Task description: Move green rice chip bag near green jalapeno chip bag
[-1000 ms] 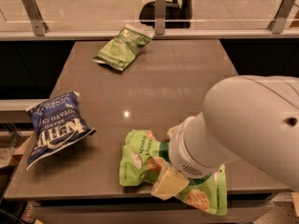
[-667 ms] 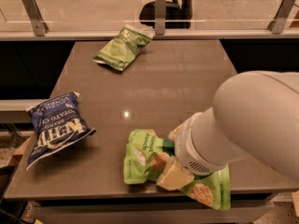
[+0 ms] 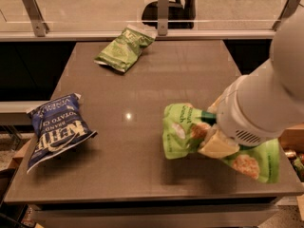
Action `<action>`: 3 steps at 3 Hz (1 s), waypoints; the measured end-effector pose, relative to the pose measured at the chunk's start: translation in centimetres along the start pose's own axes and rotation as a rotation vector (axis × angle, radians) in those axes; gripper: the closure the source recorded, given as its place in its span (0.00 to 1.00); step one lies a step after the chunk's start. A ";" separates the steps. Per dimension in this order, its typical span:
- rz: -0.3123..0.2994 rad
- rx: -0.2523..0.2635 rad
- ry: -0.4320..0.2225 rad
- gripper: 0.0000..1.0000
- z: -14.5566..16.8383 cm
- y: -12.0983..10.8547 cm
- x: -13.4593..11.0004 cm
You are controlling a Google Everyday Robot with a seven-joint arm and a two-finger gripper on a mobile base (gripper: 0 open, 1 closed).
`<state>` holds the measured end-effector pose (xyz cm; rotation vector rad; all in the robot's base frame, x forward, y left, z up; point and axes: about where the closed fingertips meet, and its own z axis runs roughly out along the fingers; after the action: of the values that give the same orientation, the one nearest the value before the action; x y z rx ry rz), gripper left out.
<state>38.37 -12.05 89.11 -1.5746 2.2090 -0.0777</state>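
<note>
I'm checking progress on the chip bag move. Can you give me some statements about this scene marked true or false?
1. The claw grips the green rice chip bag at the table's front right. True.
2. The green jalapeno chip bag touches the rice bag. False: it lies well apart, at the far edge.
3. The blue Kettle bag lies at the table's left edge. True.
4. Four bags are on the table. False: three.

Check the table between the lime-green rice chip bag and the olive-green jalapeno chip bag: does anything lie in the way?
Nothing visible does. The gripper is at the green rice chip bag, front right; bare table runs to the green jalapeno chip bag at the back. The blue Kettle bag lies far left.
</note>
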 end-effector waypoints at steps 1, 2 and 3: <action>-0.038 0.050 0.051 1.00 -3.4 -3.8 0.9; -0.080 0.081 0.002 1.00 -5.3 -8.3 0.4; -0.090 0.121 -0.100 1.00 -5.5 -11.9 -0.7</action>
<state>47.12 -16.77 97.72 -1.5752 2.0188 -0.1533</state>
